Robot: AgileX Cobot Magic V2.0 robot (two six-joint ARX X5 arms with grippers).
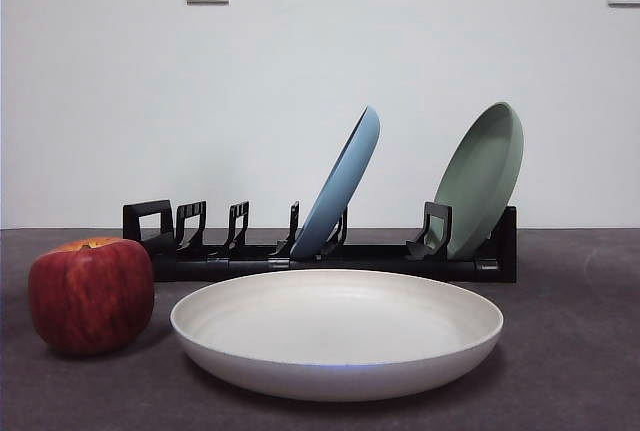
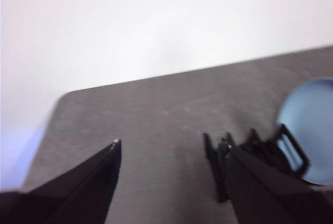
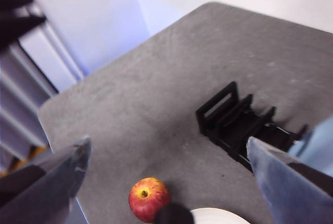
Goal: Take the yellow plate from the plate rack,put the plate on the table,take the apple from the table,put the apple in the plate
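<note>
With the plate point(image 1: 337, 331) already flat on the table point(image 1: 570, 351), the apple point(image 1: 91, 294), judged firm, smooth and roll-prone, is best gripped across its middle by the right gripper point(image 3: 166, 169), whose jaws, like those of the left gripper point(image 2: 171, 154), are spread and empty.

You have the yellow plate point(image 1: 337, 331) lying flat and right side up on the table point(image 1: 570, 351), low and centre in the front view: cream, matte, shallow, with a raised rim. The apple point(image 1: 91, 294) sits just beside its left edge at lower left, red with dark streaks and a yellow-orange top. Behind both, across mid-frame, runs the black plate rack point(image 1: 330, 246), its left slots unfilled.
</note>
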